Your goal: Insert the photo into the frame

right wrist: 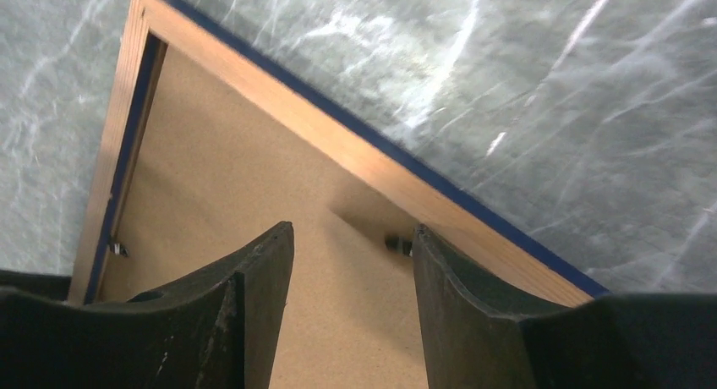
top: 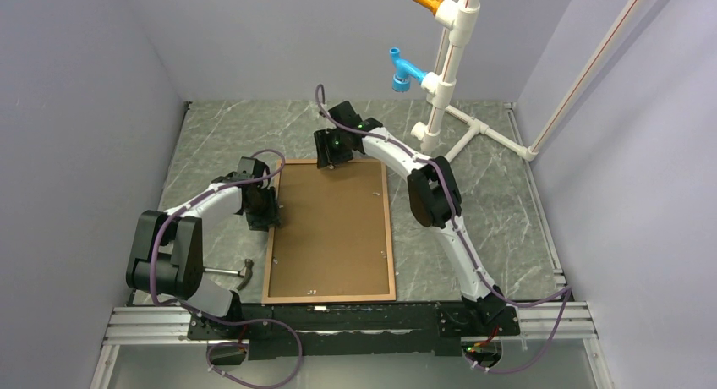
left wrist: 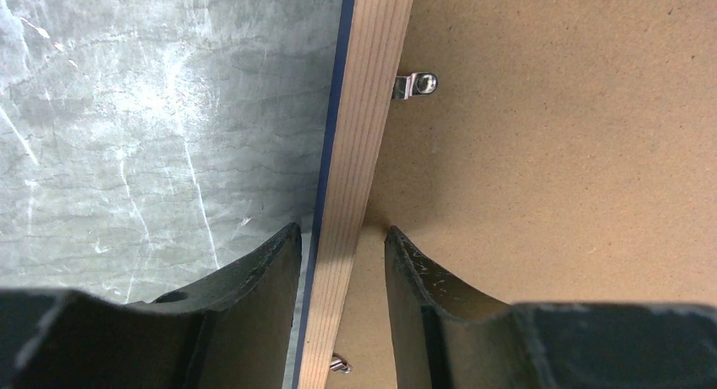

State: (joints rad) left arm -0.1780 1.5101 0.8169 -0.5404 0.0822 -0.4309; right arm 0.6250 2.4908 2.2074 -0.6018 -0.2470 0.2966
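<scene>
From above, the frame (top: 390, 228) lies flat on the marble table (top: 524, 220), wood face up, with the brown backing board (top: 330, 228) inside it. The left gripper (top: 264, 211) sits at its 9 o'clock rail and the right gripper (top: 331, 156) at 12 o'clock.

Only the left wrist view shows that claw parted, its fingers straddling the rail with slim gaps, and a metal clip (left wrist: 414, 85) ahead.

The right wrist view shows its claw spread and empty over the board, a second clip (right wrist: 397, 243) between its fingertips.
</scene>
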